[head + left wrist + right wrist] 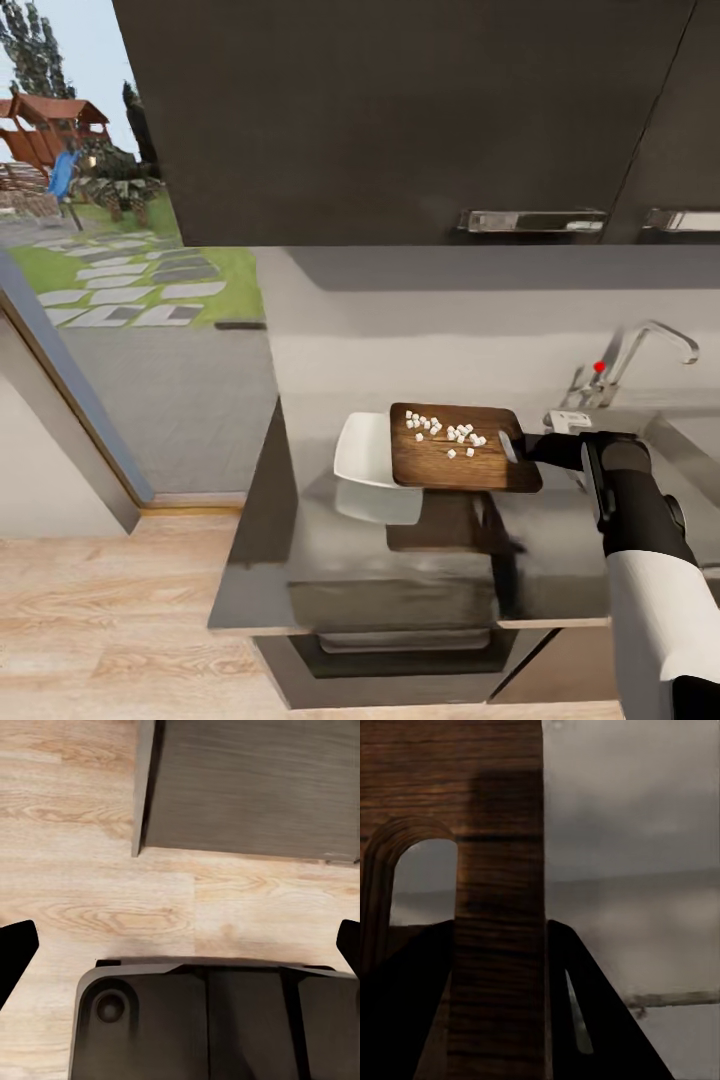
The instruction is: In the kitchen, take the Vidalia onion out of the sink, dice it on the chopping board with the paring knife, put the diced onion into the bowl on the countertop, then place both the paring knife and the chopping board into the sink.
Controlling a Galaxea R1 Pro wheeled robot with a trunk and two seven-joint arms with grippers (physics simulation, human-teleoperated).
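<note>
The brown wooden rectangular chopping board point(465, 462) is held lifted above the grey worktop point(300, 560), carrying small white onion dice point(445, 432), its left edge over the shallow white squarish bowl point(362, 452).

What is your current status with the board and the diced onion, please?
Right gripper shut on chopping board, lifted above countertop. Diced onion on board, its edge over bowl. Left gripper open, idle.
</note>
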